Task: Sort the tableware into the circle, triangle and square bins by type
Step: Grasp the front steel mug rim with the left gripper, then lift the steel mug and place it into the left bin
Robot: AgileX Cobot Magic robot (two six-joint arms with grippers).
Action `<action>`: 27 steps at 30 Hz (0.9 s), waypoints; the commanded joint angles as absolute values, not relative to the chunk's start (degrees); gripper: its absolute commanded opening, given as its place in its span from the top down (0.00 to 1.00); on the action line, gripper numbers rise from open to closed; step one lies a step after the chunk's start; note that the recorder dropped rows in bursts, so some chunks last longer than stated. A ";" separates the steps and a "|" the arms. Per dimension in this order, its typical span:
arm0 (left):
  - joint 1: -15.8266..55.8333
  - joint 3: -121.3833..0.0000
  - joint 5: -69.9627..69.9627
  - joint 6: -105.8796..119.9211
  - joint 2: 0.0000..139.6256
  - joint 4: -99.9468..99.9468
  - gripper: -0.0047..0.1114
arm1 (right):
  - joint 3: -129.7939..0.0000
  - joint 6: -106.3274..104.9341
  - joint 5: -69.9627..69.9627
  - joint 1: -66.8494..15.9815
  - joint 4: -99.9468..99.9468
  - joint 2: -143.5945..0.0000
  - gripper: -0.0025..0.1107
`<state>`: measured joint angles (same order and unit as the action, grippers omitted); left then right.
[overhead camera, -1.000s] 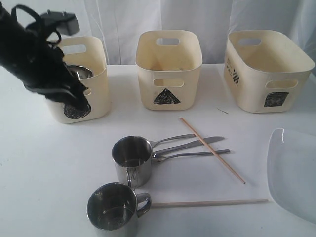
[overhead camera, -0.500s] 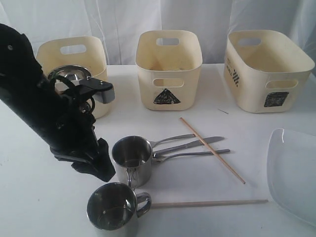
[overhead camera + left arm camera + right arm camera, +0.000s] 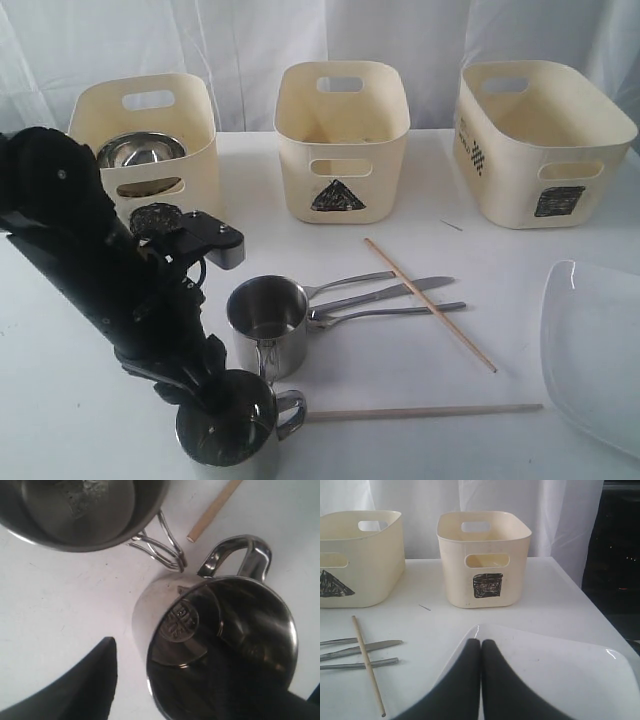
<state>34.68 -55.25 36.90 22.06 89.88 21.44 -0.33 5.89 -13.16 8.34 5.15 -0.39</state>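
My left gripper (image 3: 205, 398) is open over the nearer steel mug (image 3: 238, 420). In the left wrist view one finger (image 3: 75, 690) is outside the mug (image 3: 220, 640) and the other dark finger is down inside its rim. The second mug (image 3: 267, 322) stands just behind. Fork, knife and spoon (image 3: 385, 298) lie to its right, crossed by one chopstick (image 3: 430, 303); the other chopstick (image 3: 420, 411) lies by the front mug's handle. My right gripper (image 3: 481, 645) is shut and empty above the clear plate (image 3: 560, 675). A steel bowl (image 3: 140, 150) sits in the circle bin (image 3: 195, 130).
The triangle bin (image 3: 340, 140) stands at the back middle and the wider square bin (image 3: 540, 140) at the back right. The clear plate (image 3: 595, 350) lies at the table's right edge. White curtains hang behind the table.
My left arm has swung from the circle bin down and forward to the front mug, its fingers now straddling the mug's wall. The tableware on the table has not moved.
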 commanded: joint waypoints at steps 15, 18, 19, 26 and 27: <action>34.99 -54.71 38.63 22.31 93.94 22.32 0.96 | 0.00 5.97 -12.73 8.37 5.54 0.00 0.98; 34.99 -54.71 41.66 22.72 93.29 22.32 0.96 | 0.00 5.97 -12.73 8.37 5.54 0.00 0.98; 34.99 -54.71 42.22 22.72 92.63 22.32 0.96 | 0.00 5.97 -12.73 8.37 5.54 0.00 0.98; 34.99 -54.94 44.18 22.95 84.55 22.07 0.96 | 0.00 5.97 -12.73 8.37 5.54 0.00 0.98; 34.99 -55.47 44.76 22.95 83.27 21.14 0.96 | 0.00 5.97 -12.73 8.37 5.54 0.00 0.98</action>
<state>34.68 -55.03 42.03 22.58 87.35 21.44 -0.33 5.89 -13.16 8.34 5.15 -0.39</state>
